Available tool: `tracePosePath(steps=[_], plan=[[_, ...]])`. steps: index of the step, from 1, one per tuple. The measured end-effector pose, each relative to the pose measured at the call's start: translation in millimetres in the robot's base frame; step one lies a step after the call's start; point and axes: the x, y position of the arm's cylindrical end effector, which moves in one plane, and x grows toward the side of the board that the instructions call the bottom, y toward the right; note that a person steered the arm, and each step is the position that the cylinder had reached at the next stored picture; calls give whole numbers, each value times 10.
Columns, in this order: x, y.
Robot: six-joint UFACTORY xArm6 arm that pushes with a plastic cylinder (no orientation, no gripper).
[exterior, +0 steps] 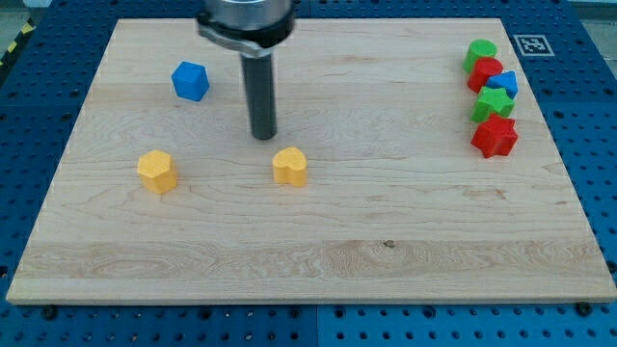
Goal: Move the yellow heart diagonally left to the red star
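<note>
The rod's down on the board, my tip (pixel 263 135) sitting just above and a touch to the view's left of the yellow heart (pixel 290 166) — near it, not touching as far as I can tell. No hand on this arm, only the bare rod, so there is nothing to open or close.

The red star (pixel 495 136) is way off at the view's right edge, bottom of a tight cluster. That's the worry — shove the heart off-centre and it spins away from the tip, or it arrives too hard and scatters the stack.

Count: two yellow — heart and a yellow block (pixel 157 171) at left; a blue cube (pixel 191 80); in the cluster a green block (pixel 481 52), red block (pixel 485 72), small blue block (pixel 506 83), green star (pixel 494 102), red star.
</note>
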Motion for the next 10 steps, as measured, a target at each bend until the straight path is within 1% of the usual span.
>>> tracePosePath(steps=[1,2,3,4,5,6,7,8,9,10], plan=[[285,-31],[450,232],[450,585],[509,410],[675,470],[703,1193],[702,2089],[675,2088],[915,1639],[1239,1666]])
